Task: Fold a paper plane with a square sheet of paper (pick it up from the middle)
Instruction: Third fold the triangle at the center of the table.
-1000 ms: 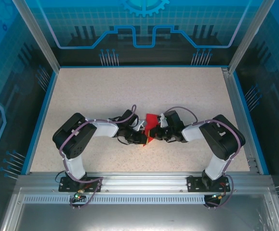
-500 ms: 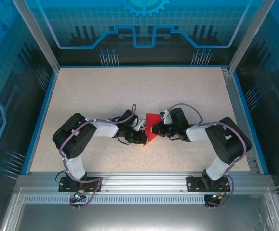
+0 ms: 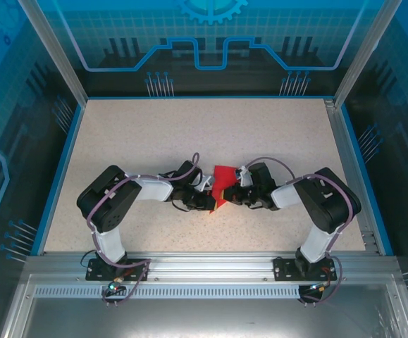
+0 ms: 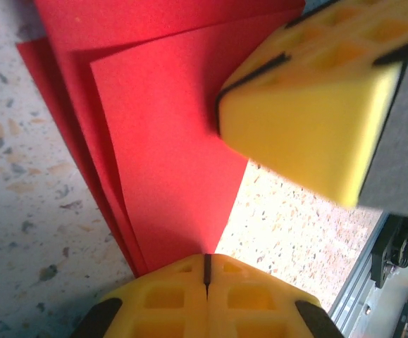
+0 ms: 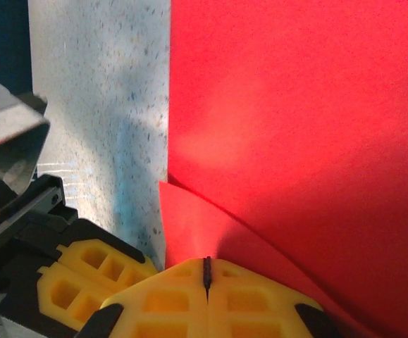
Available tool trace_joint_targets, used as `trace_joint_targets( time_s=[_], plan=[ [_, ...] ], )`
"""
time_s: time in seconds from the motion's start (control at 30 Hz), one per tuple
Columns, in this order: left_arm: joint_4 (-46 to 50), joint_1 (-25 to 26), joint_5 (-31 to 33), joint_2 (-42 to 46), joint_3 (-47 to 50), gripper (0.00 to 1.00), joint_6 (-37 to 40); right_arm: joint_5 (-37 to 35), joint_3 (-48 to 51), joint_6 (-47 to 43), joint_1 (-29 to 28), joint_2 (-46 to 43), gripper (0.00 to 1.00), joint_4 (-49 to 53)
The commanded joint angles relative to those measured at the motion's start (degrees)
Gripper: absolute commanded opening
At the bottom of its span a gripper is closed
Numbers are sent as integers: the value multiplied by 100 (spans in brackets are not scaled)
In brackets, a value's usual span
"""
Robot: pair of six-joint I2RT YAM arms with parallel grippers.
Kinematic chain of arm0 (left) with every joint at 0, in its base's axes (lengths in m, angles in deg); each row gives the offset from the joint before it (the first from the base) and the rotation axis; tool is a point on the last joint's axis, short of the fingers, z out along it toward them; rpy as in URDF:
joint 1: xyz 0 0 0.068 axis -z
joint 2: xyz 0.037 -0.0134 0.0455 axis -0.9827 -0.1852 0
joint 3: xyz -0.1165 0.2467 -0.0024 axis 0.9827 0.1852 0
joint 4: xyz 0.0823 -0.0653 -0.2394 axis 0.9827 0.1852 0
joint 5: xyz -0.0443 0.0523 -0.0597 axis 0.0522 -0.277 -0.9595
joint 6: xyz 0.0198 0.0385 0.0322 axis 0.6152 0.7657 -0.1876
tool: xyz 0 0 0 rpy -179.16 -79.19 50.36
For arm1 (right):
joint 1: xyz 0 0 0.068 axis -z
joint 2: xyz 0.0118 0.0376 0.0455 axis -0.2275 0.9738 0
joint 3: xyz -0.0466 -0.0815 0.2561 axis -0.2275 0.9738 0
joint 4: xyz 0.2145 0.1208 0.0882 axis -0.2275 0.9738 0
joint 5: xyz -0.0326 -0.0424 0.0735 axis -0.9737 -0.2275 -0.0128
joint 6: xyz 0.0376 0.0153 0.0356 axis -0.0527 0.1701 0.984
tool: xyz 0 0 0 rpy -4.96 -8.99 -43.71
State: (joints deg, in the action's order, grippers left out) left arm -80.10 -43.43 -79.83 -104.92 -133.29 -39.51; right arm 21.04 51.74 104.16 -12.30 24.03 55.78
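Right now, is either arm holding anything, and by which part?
Only the left arm holds the paper. The left gripper has its jaws shut on a pointed corner of the folded layers; the right gripper, also shut, presses on top of the folded paper.

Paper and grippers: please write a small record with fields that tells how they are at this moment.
paper: red, folded, with several layers overlapping
place: middle of the speckled table, between the two grippers
left gripper: shut, a pointed end of the paper pinched in it
right gripper: shut, pressing on the paper from the opposite side
arms: both bent inward, wrists close together
task state: wide layered flaps, no narrow plane shape yet
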Motion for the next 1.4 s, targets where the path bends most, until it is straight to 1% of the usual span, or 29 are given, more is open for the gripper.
trace_joint_targets(
  time_s=[0.0, 0.17, 0.27, 0.37, 0.43, 0.53, 0.7, 0.83, 0.9, 1.0, 1.1, 1.37],
  plan=[
    [423, -55, 589, -169, 293, 0, 150, -264, 125, -211, 515, 156, 1, 15],
    [384, -54, 582, -138, 328, 0, 159, -159, 62, -411, 958, 0, 2, 236],
    [363, -56, 550, -142, 311, 0, 160, 111, -20, -442, 1055, -95, 3, 228],
    [359, -52, 517, -118, 292, 0, 168, 56, -78, -416, 877, -648, 3, 563],
    [377, -55, 501, -90, 284, 0, 167, -319, -174, -502, 578, -1037, 4, 1168],
    [390, -56, 502, -63, 272, 0, 179, -398, -127, -318, 155, -1213, 4, 1123],
    [401, -49, 485, -72, 228, 0, 186, -602, -182, -115, -353, -1060, 3, 1088],
    [410, -49, 483, -45, 235, 0, 202, -322, -367, -61, -495, -554, 2, 916],
    [424, -54, 481, -20, 244, 0, 216, -279, -447, -85, -496, -328, 1, 949],
    [451, -49, 461, 26, 270, 0, 245, -500, -499, -172, -457, -119, 0, 1196],
    [520, -56, 426, 127, 318, 0, 298, -537, -443, -204, -348, 66, 0, 1243],
    [844, -61, 196, 356, 452, 1, 485, -500, -431, -226, -285, 171, 0, 1244]
  ],
)
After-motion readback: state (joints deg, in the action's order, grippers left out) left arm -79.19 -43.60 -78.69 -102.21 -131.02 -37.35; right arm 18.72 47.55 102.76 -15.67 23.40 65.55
